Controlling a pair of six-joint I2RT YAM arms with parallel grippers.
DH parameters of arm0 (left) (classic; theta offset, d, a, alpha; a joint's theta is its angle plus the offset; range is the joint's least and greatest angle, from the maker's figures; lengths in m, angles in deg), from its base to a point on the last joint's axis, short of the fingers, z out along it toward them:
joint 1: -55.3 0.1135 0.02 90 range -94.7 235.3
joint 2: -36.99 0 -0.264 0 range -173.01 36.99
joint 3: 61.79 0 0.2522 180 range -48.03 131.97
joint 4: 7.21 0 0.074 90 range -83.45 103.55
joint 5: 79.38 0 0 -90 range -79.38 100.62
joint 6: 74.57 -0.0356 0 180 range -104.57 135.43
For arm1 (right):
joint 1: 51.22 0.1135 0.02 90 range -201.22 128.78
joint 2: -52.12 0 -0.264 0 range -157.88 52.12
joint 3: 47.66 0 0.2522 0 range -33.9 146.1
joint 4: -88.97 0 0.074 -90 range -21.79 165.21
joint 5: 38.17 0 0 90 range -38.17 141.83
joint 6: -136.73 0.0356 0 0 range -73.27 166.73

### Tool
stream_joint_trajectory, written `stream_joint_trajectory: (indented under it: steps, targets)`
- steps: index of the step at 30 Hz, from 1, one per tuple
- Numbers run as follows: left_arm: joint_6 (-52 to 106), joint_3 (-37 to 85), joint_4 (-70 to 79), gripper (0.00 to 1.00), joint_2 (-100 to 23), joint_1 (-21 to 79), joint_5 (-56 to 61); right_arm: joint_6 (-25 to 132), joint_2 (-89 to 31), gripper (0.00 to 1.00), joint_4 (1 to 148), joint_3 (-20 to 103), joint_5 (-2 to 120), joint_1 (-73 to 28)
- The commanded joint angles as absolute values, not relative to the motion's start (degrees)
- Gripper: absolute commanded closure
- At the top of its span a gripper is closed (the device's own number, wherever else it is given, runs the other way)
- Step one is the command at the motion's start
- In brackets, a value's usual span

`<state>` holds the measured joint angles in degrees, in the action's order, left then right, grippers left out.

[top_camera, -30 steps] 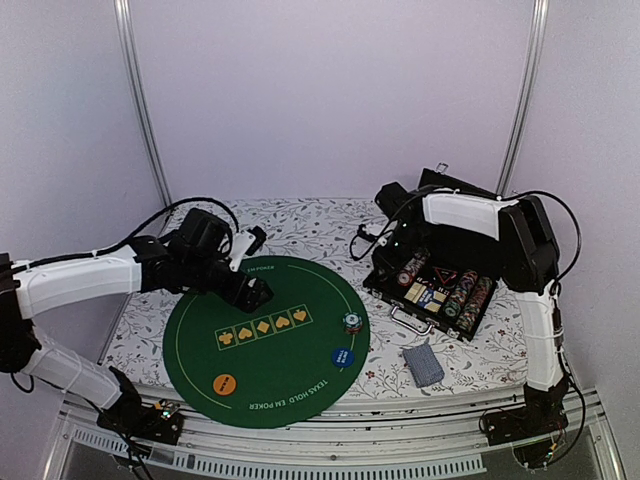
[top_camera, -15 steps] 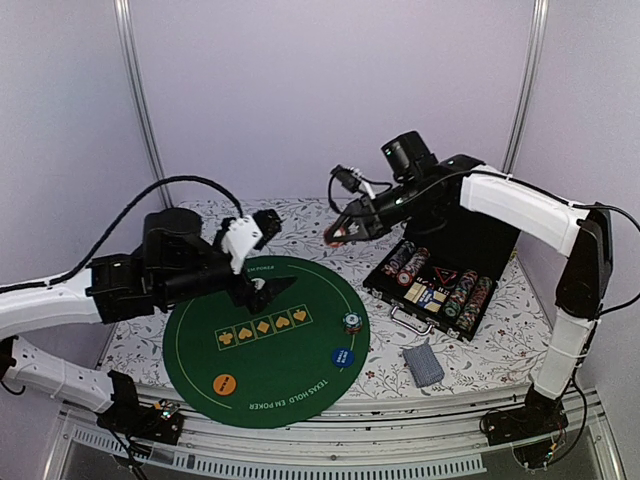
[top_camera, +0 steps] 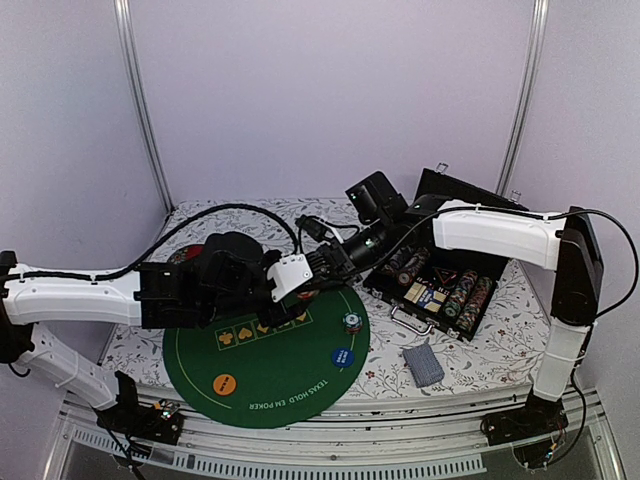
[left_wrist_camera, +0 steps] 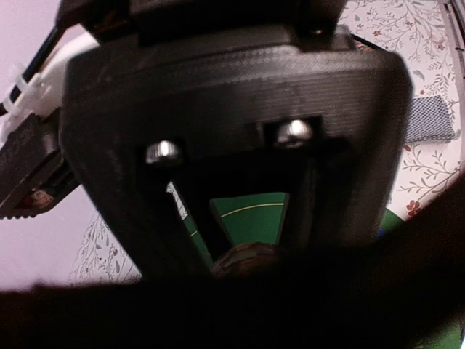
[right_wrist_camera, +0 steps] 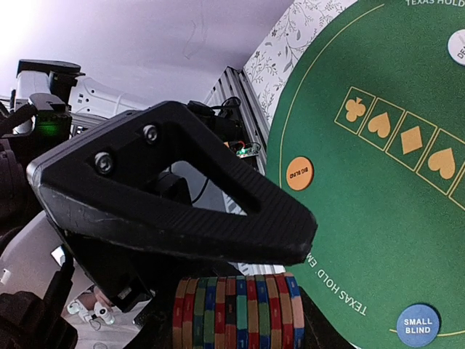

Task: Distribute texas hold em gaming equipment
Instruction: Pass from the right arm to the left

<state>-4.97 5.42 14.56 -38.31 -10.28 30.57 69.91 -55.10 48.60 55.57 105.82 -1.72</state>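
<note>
The striped chip stack (right_wrist_camera: 236, 311) lay on its side, gripped in the right pincer (top_camera: 322, 266) beneath its black finger. It hung over the far side of the green mat (top_camera: 200, 345). The left pincer (top_camera: 300, 298) sat just beside it, over the same patch of felt. Its own housing blocked the wrist view, so I could not tell whether it stood wide or narrow, or held anything.

The step in hand looked like handing this stack to the left pincer. To do it well, I judged the right pincer should keep a firm squeeze so the discs do not fan out. It should hold the stack still within the left pincer's reach, and let go only once the left fingers have closed on it.

Counted on the mat:
- one standing chip stack (top_camera: 351, 322)
- one blue button (top_camera: 342, 356)
- one orange button (top_camera: 226, 382)
- one white button (right_wrist_camera: 458, 45) (only its edge showed)

One deck of cards (top_camera: 423, 364) lay on the desk (top_camera: 500, 345), near the open case (top_camera: 462, 188). The case held several rows of chips, too small to count.
</note>
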Motion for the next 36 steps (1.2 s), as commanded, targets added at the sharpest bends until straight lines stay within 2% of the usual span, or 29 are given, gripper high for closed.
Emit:
stream_joint_trajectory:
  steps: [1, 5, 10, 17, 20, 22, 25, 26, 30, 31, 32, 34, 36]
  targets:
    - [-4.1, 5.9, 12.6, 0.32, -37.6, -10.3, 28.6, 72.8, -55.7, 0.98, 55.0, 55.4, 108.4, -1.4]
    - [-3.6, 6.4, 12.7, 0.33, -38.5, -10.3, 28.3, 73.9, -55.7, 0.98, 56.2, 55.3, 108.6, -1.3]
    - [-3.3, 7.2, 12.6, 0.42, -38.9, -10.3, 27.9, 73.9, -56.2, 0.98, 55.8, 55.1, 108.4, -1.3]
    - [-2.8, 7.5, 11.4, 0.42, -39.1, -10.3, 27.3, 73.6, -56.2, 0.98, 55.4, 55.0, 107.7, -1.1]
    - [-2.6, 7.6, 11.3, 0.57, -39.2, -10.0, 27.2, 73.5, -56.2, 0.98, 55.3, 55.1, 107.9, -1.1]
    - [-2.4, 7.6, 11.4, 0.75, -39.1, -9.8, 27.4, 73.3, -56.1, 0.98, 55.1, 55.0, 107.8, -1.1]
    - [-2.0, 7.8, 12.4, 0.96, -39.1, -9.3, 26.9, 73.0, -55.8, 0.98, 54.8, 55.1, 107.6, -1.1]
    - [-1.9, 8.0, 12.9, 1.00, -39.1, -9.2, 26.9, 72.9, -55.7, 0.98, 54.9, 55.0, 107.6, -1.0]
    - [-0.4, 8.1, 14.9, 1.00, -38.9, -8.6, 26.2, 72.6, -55.5, 0.97, 54.8, 54.8, 107.4, -1.1]
    - [0.5, 8.0, 15.5, 1.00, -38.9, -8.3, 26.3, 72.4, -55.6, 0.94, 54.5, 54.8, 106.9, -1.2]
    - [1.3, 8.2, 16.3, 1.00, -38.9, -8.0, 26.2, 72.3, -55.6, 0.85, 54.4, 54.7, 106.2, -1.3]
    - [4.2, 8.6, 18.8, 1.00, -38.9, -7.1, 25.6, 71.7, -55.5, 0.57, 53.9, 54.6, 105.5, -1.5]
    - [7.1, 8.7, 21.6, 1.00, -39.1, -6.2, 25.0, 71.2, -55.3, 0.43, 53.8, 54.0, 104.7, -1.9]
